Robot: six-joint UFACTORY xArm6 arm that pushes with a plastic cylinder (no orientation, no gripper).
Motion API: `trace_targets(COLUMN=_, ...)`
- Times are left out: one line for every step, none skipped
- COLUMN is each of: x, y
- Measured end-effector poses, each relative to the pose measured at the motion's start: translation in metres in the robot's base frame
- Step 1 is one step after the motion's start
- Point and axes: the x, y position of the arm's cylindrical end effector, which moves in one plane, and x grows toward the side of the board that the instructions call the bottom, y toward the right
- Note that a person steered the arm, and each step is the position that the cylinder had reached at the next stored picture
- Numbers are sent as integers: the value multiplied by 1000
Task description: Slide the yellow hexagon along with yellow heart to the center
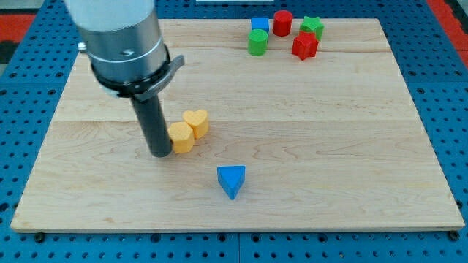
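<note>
The yellow hexagon (181,136) lies left of the board's middle. The yellow heart (196,121) touches it on its upper right side. My tip (161,153) rests on the board right against the hexagon's left side, slightly below its centre. The rod rises from there to the grey arm body at the view's top left.
A blue triangle (232,180) lies below and right of the yellow pair. At the view's top right stands a cluster: a blue block (259,25), a red cylinder (282,23), a green star (311,28), a green cylinder (257,42) and a red block (304,45). The wooden board (351,146) sits on a blue pegboard.
</note>
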Motion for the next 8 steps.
trace_targets(x=-2, y=21)
trace_targets(x=-14, y=23)
trace_targets(x=-38, y=23)
trace_targets(x=-46, y=26)
trace_targets(x=-53, y=29)
trace_targets(x=-70, y=35)
trace_targets(x=-75, y=46)
trace_targets(x=-65, y=34)
